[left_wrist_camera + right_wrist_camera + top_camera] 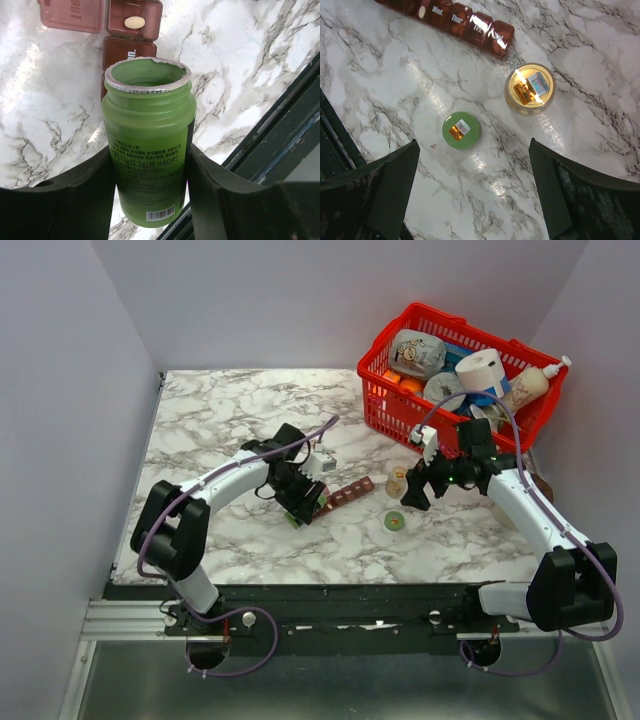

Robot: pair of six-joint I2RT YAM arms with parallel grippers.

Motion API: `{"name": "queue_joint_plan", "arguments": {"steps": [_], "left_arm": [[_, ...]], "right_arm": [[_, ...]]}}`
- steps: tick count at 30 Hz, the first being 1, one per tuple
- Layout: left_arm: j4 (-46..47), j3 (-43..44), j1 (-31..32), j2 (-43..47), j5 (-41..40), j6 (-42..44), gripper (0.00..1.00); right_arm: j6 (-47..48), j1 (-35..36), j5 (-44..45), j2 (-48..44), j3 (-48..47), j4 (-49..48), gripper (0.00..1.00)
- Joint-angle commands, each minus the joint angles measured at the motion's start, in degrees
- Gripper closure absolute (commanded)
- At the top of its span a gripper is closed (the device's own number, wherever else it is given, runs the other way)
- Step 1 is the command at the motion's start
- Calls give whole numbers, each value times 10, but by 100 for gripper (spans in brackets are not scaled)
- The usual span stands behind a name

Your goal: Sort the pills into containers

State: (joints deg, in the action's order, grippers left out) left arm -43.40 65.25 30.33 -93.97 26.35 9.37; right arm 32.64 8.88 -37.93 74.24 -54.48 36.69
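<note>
Two grippers hang over the marble table [220, 420]: the left gripper [298, 488] clamps an uncapped green bottle [147, 150], mouth toward the pill organiser [345, 492]; the right gripper [473, 150], fingers apart, hovers above a green lid [461, 130]. Just beyond stands a gold-lidded jar [530, 89]. The pill organiser lies diagonally between the arms, one open cell holding a pale oval pill [134, 22]. Farthest right, a red basket [385, 410] of clutter.

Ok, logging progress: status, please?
Left gripper shut on open green plastic bottle. Right gripper open, empty. Reddish-brown plastic pill-organiser strip holds one pale oval pill. Round green lid, gold-capped jar nearby.
</note>
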Motion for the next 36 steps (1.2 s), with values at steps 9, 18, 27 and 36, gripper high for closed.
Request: {"name": "queue_joint_plan", "arguments": {"steps": [9, 18, 27, 36], "left_arm": [[-30, 65, 40, -60, -96, 24, 100], [-63, 101, 66, -79, -144, 19, 100], [-107, 131, 94, -101, -199, 11, 100], [-129, 159, 119, -122, -237, 8, 100]], "right_arm": [[8, -4, 0, -10, -12, 19, 0], [8, -4, 0, -14, -13, 22, 0], [8, -4, 1, -16, -12, 22, 0], [8, -4, 1, -22, -12, 22, 0]]}}
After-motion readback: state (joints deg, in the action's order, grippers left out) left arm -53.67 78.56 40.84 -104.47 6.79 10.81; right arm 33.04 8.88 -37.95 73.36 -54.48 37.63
